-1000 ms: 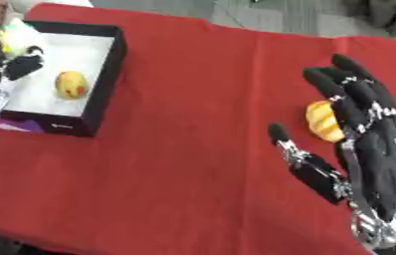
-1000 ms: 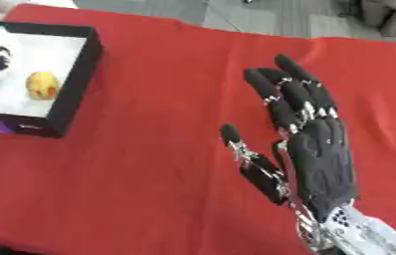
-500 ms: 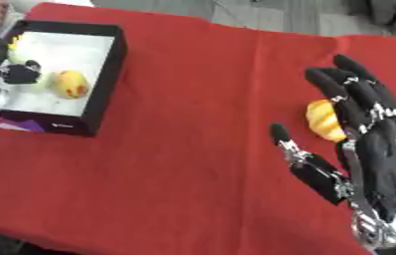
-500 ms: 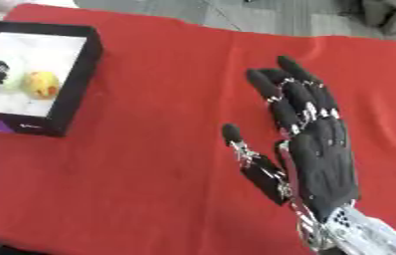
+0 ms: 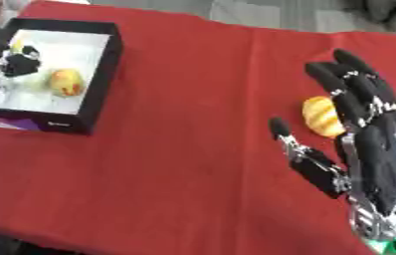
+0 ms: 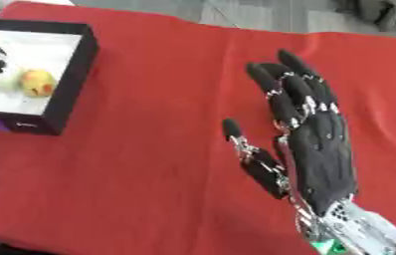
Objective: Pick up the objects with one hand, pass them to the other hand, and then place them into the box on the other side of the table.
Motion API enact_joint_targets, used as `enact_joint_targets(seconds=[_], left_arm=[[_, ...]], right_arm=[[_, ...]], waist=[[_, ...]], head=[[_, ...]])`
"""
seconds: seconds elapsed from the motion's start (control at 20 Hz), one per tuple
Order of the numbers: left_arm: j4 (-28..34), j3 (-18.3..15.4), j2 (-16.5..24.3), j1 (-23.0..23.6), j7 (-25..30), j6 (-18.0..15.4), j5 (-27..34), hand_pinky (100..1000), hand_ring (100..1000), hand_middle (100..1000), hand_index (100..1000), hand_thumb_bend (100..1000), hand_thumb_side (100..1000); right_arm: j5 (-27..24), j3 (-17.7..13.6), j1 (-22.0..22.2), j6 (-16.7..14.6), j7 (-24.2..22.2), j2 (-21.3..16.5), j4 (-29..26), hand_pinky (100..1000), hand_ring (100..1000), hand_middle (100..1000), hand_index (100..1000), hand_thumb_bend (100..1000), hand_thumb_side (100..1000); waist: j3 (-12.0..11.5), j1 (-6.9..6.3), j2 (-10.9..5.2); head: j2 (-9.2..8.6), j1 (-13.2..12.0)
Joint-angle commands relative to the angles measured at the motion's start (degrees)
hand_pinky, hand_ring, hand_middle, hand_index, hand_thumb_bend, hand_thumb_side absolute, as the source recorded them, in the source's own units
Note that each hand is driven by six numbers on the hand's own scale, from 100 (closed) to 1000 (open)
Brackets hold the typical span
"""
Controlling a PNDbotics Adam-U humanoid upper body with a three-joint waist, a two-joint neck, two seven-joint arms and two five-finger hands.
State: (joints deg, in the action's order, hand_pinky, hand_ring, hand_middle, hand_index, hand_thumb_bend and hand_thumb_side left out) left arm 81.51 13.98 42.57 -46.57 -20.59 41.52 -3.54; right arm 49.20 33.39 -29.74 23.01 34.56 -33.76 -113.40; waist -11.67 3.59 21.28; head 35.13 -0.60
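A red cloth-covered worktop [image 5: 184,149] fills most of both views, its far edge running along the top and its near edge cutting across the lower left corner. A black-walled square box with a white floor [image 5: 106,69] sits at the worktop's left edge, near the far corner. Inside it lies a round yellow fruit with a red blush [image 5: 66,82], and the robot's black left hand [image 5: 19,62] reaches in at the box's left side; whether its fingers are curled or straight cannot be told. A small pale mark shows on the box's near wall, too blurred to read. The black right hand [image 6: 319,144] hovers open, fingers loosely curved, on the right. An orange-yellow ridged object [image 5: 322,115] lies just beside its fingers. Broad bare cloth separates box and right hand.
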Motion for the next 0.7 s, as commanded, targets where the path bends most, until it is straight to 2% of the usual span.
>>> enact_joint_targets(seconds=[0.05,0.2,0.45,0.55,0.7], left_arm=[[9.3,-1.0,4.1,0.9,0.1,-1.1,1.6,784,742,721,861,100,638],[18.1,-3.0,5.5,3.3,0.3,-3.4,5.1,775,753,766,875,100,718],[30.6,-5.5,6.4,7.8,0.2,-8.2,9.3,781,763,780,882,100,780],[32.5,-5.9,5.9,8.7,0.6,-10.7,10.3,777,760,772,873,100,761],[33.0,-6.2,4.6,9.7,0.7,-13.8,13.2,771,753,761,866,100,768]], right_arm=[[-6.1,-2.5,0.0,3.9,-2.1,-2.3,-1.2,755,878,686,828,485,138],[-13.7,-4.7,0.1,7.3,-5.0,-3.7,-1.2,742,883,679,823,471,144],[-26.2,-9.1,0.6,10.1,-9.4,-7.4,-1.2,740,890,675,815,470,141],[-29.5,-10.4,1.2,10.4,-11.2,-9.0,-1.2,750,899,693,820,454,154],[-34.8,-12.3,2.3,10.7,-17.3,-11.7,-1.2,769,917,742,832,437,165]], waist=[[0.1,-0.42,-1.48],[0.0,-0.36,-1.49],[-0.4,-0.04,-1.5],[-0.6,0.17,-1.5],[-1.0,0.58,-1.41]], head=[[0.19,1.4],[0.16,3.0],[-0.03,5.4],[-0.15,5.8],[-0.13,6.2]])
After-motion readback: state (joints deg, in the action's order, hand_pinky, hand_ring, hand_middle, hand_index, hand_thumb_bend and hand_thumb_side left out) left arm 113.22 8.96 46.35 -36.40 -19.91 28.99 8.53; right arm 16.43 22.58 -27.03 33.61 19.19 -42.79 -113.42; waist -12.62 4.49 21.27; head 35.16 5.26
